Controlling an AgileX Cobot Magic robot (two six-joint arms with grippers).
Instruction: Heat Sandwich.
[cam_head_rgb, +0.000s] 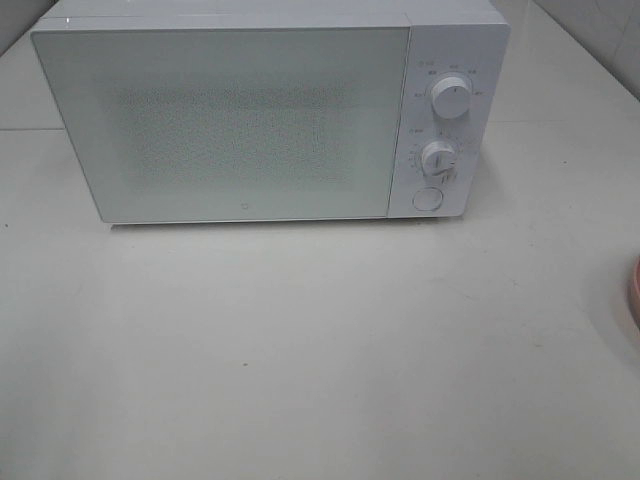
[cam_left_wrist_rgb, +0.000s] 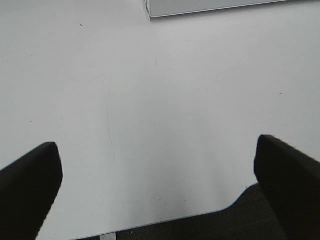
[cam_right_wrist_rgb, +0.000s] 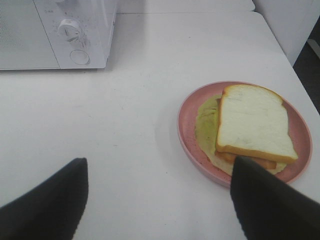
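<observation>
Sandwich (cam_right_wrist_rgb: 252, 122) on pink plate (cam_right_wrist_rgb: 187, 132), only right wrist view shows it

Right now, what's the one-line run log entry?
microwave door shut | sandwich on pink plate, untouched | left gripper open, empty | right gripper open, empty

— Where does everything sit?
— The white box-shaped microwave (cam_head_rgb: 240, 120) stands at the back of the white table (cam_head_rgb: 300, 350), door shut, its two knobs (cam_head_rgb: 450, 97) stacked on its right side with a button (cam_head_rgb: 427, 198) below them.
— And the food?
— The square bread-and-lettuce sandwich (cam_right_wrist_rgb: 252, 125) lies on the round pink plate (cam_right_wrist_rgb: 189, 125), at the table's right edge, right of and in front of the microwave, just ahead of my right gripper (cam_right_wrist_rgb: 160, 200).
</observation>
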